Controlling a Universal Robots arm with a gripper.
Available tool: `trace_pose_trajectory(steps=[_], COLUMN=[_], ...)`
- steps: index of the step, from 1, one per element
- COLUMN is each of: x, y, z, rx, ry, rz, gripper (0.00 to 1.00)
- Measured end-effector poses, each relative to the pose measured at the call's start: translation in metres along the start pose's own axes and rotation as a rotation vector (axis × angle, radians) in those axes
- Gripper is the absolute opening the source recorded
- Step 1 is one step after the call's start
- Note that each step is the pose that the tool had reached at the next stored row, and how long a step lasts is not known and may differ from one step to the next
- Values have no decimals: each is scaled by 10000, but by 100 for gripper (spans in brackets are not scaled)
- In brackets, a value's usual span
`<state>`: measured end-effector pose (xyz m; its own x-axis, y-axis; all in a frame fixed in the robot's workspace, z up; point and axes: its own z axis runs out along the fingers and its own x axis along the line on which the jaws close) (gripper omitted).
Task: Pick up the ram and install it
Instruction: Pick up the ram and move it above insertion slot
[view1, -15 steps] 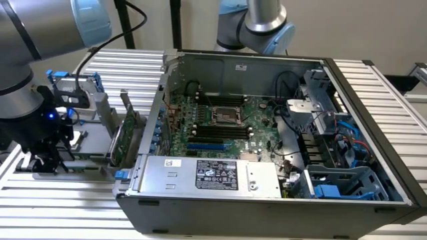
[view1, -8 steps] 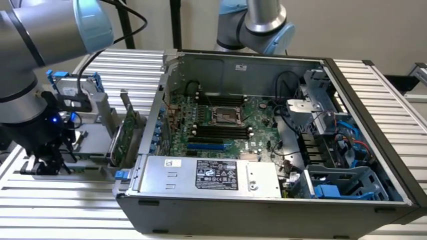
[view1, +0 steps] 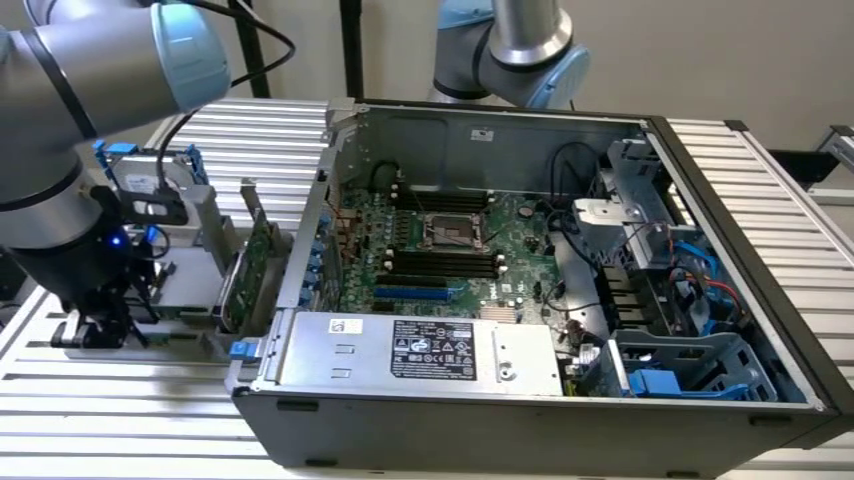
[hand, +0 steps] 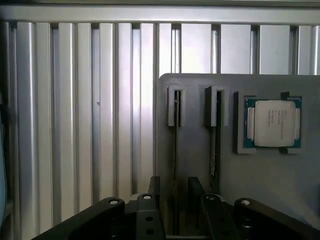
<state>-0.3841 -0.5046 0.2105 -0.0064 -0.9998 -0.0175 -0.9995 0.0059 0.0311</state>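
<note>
We are picking up: our gripper (hand: 175, 186) sits open around the ram (hand: 176, 150) (not squeezing it yet).

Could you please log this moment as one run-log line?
step: pick ram | hand: open, astride ram in grey holder | ram: not lifted

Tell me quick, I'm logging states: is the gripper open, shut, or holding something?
Gripper: open, one finger on either side of the ram, which stands edge-on in the grey holder; not clamped on it.

No legible txt; PSU label (view1: 434, 352) unreadable.
</note>
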Motion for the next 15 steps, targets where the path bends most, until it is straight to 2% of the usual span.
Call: trace_pose_trajectory(steps=[7, 13, 15], x=[-23, -36, -39], y=[31, 41, 43], z=[52, 114, 132], rx=[-4, -15, -37], ry=[-89, -92, -91], rz=[-158, -253, -274], gripper=[100, 100, 100])
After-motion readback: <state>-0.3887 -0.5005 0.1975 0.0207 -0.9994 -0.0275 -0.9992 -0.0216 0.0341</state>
